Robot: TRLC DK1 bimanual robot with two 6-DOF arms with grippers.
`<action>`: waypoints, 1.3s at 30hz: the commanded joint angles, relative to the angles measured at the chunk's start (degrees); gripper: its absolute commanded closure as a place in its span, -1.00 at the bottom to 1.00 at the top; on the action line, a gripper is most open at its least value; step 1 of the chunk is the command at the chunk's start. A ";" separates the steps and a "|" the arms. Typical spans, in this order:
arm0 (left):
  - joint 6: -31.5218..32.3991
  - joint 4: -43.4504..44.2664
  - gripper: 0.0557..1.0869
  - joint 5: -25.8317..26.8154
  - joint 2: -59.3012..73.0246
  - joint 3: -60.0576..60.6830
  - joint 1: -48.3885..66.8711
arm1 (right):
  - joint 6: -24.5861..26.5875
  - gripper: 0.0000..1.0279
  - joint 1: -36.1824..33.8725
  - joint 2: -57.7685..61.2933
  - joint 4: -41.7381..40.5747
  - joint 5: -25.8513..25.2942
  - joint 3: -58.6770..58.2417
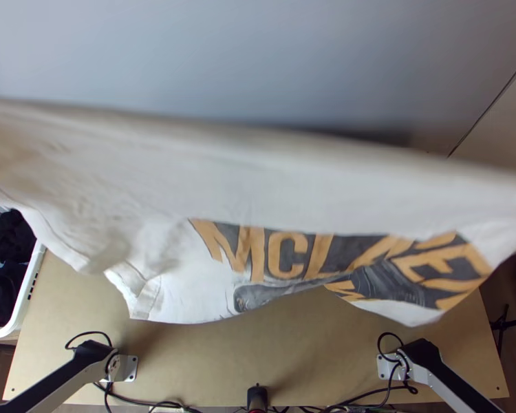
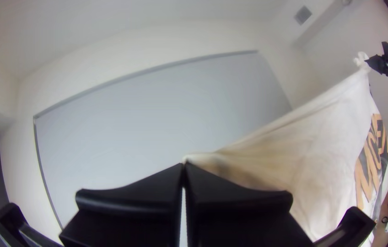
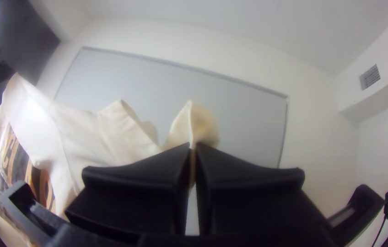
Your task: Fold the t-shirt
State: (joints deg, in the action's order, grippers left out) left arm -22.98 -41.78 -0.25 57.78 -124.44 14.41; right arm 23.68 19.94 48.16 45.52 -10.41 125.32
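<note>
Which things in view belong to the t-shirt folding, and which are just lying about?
Part of the job:
- white t-shirt, hanging stretched between the grippers
- left gripper, shut on the shirt
- right gripper, shut on the shirt

Just lying about:
- white basket beside the table
- dark cloth in it
- black cable

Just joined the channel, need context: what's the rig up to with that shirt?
The two arms hold the white t-shirt up in the air above the table, stretched between them. The left tool is shut on one part of it, the right tool on another. The lower part hangs loose, with the orange and dark print showing. It isn't folded yet; a basket with dark cloth in it stands at the table's left side.
</note>
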 commanded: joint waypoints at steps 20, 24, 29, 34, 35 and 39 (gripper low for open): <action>3.21 6.54 0.94 1.92 -17.61 46.92 0.09 | -12.78 0.95 -7.82 -10.46 -8.43 7.69 -41.64; 3.21 12.86 0.94 1.92 -17.52 55.27 0.35 | -13.93 0.95 -7.64 -7.47 -16.86 7.69 -49.56; 4.17 20.25 0.94 1.92 -14.27 62.39 0.26 | -15.60 0.95 -5.71 -1.93 -26.18 7.69 -57.90; 4.44 29.04 0.94 1.83 -9.09 68.81 -0.62 | -17.44 0.95 -4.12 6.77 -34.79 7.69 -61.77; 4.35 31.23 0.94 1.83 -7.51 69.86 -1.06 | -17.62 0.95 -3.86 8.88 -36.46 7.60 -62.04; 4.44 38.09 0.94 1.92 0.58 71.62 -3.78 | -17.62 0.95 -3.60 16.88 -41.83 7.60 -61.16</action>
State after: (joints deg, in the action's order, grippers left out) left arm -18.81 -14.04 1.48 48.95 -58.61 13.45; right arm 7.01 15.22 53.82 12.75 -2.92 66.72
